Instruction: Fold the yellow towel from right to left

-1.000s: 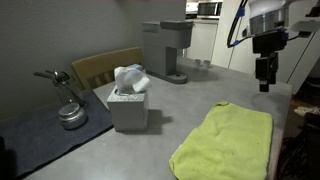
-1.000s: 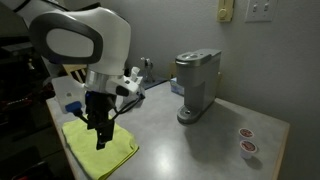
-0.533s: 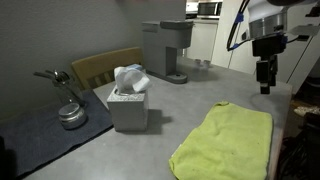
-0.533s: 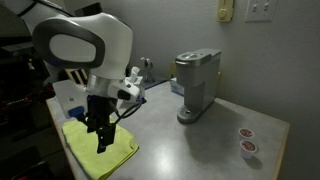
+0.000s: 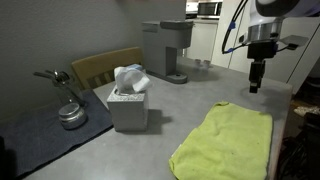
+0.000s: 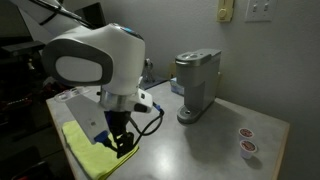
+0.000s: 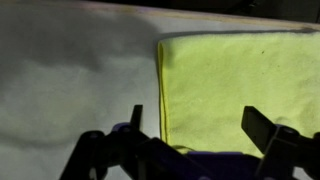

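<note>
The yellow towel [image 5: 225, 143] lies flat on the grey table, a yellow-green terry cloth at the near right of the table. It also shows in an exterior view [image 6: 88, 147], partly behind the arm, and fills the upper right of the wrist view [image 7: 240, 85]. My gripper [image 5: 255, 82] hangs above the table past the towel's far corner. In the wrist view its fingers [image 7: 198, 130] are spread wide, open and empty, straddling the towel's edge from above. In an exterior view the gripper [image 6: 124, 143] is low by the towel's edge.
A grey tissue box [image 5: 128, 106] with white tissue stands left of the towel. A coffee machine [image 5: 168, 48] stands at the back, also seen in an exterior view [image 6: 195, 82]. A metal object [image 5: 70, 112] sits at far left. Two small cups [image 6: 245, 142] lie far off.
The arm has swung and the gripper has moved lower and closer to the towel's edge. The towel has not moved.
</note>
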